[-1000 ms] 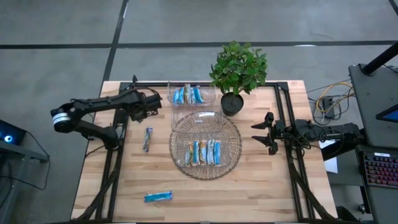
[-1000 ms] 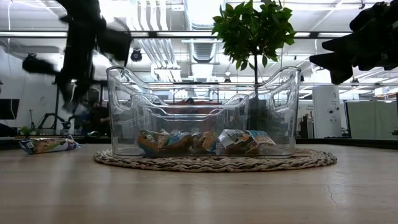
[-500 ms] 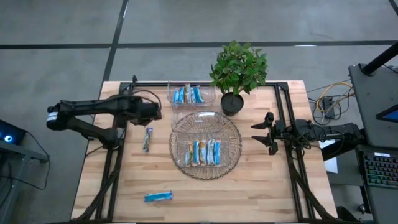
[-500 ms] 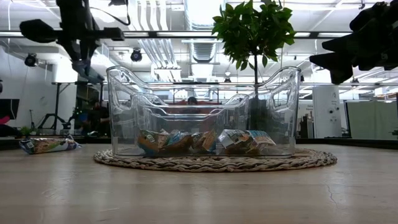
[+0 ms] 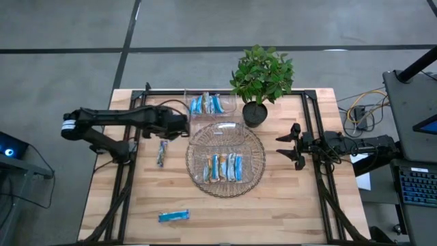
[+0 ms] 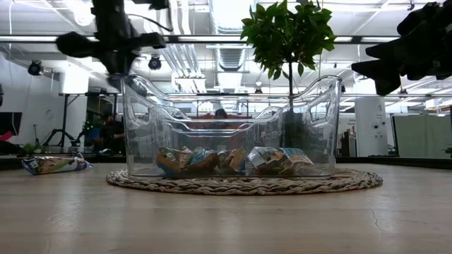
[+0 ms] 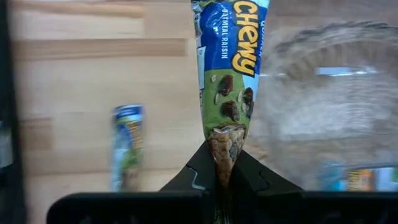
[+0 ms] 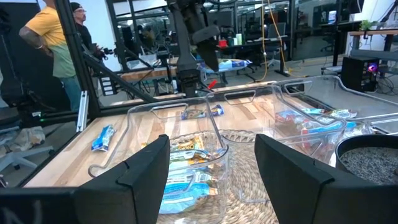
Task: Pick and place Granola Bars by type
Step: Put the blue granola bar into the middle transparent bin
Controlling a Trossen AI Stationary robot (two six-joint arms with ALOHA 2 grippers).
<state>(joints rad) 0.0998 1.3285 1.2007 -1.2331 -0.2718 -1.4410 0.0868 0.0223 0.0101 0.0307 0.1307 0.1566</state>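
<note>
Granola bars in two of the three clear containers

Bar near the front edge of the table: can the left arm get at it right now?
Probably not yet. The left gripper is shut on an Oatmeal Raisin bar, so its fingers are occupied. The way to the front bar looks clear; it lies alone on bare wood.

Three clear bins, one woven mat, one potted plant, two loose bars.
</note>
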